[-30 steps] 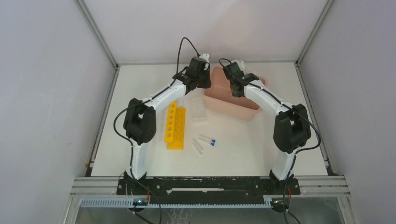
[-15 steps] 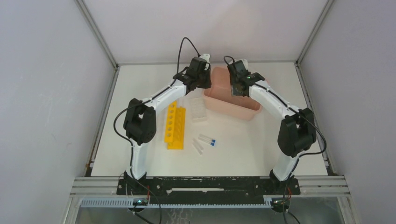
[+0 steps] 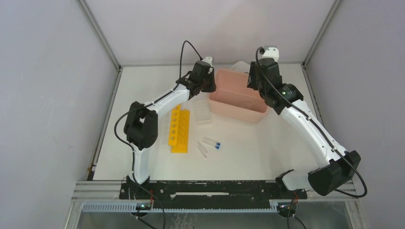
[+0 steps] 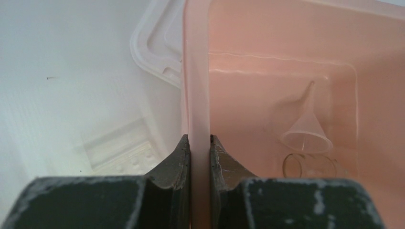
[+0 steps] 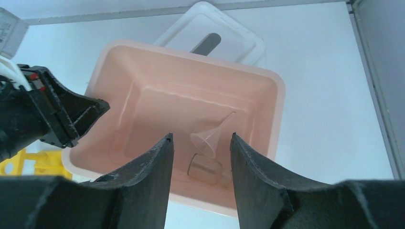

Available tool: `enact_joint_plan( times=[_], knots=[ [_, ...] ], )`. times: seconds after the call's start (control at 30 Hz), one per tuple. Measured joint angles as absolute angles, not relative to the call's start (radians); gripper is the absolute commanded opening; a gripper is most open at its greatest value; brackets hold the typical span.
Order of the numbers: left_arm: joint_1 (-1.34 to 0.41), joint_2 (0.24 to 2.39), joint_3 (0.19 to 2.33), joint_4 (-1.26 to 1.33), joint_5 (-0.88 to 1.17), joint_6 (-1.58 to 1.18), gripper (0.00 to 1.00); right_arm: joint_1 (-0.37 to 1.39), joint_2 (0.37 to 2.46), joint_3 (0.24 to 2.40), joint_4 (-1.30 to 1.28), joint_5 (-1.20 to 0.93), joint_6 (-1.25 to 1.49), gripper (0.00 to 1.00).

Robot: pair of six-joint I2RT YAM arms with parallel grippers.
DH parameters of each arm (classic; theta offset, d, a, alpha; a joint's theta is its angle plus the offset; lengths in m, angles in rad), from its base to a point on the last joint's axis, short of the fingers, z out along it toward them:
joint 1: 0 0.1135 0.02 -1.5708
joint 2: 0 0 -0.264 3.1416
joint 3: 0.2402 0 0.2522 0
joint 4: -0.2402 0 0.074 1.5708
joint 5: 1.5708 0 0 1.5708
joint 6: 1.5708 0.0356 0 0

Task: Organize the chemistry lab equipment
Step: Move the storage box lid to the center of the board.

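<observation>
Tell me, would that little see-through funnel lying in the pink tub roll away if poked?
Probably it would roll in a curve, since the small clear funnel lies on its side, one end wide. It looks thin, so likely very light. The walls of the pink plastic bin should stop it.

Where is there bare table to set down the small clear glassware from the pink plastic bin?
Bare white table right of the blue-capped clear tubes, on the near side of the pink plastic bin; also the far-left corner. Crowded between the long yellow holed rack, the clear gridded rack and the bin.
</observation>
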State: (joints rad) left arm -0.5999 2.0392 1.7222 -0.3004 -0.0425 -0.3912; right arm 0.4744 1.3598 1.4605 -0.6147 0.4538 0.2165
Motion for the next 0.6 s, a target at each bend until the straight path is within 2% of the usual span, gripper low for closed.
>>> enact_joint_plan(
  times=[0.33, 0.6],
  knots=[
    [-0.600, 1.983, 1.643, -0.244, -0.065, -0.465, 0.00, 0.470, 1.335, 1.350, -0.574, 0.508, 0.235, 0.54],
    [-0.599, 1.917, 1.616, -0.233, -0.164, -0.472, 0.00, 0.401, 1.318, 1.268, -0.514, 0.533, 0.290, 0.55]
  ],
)
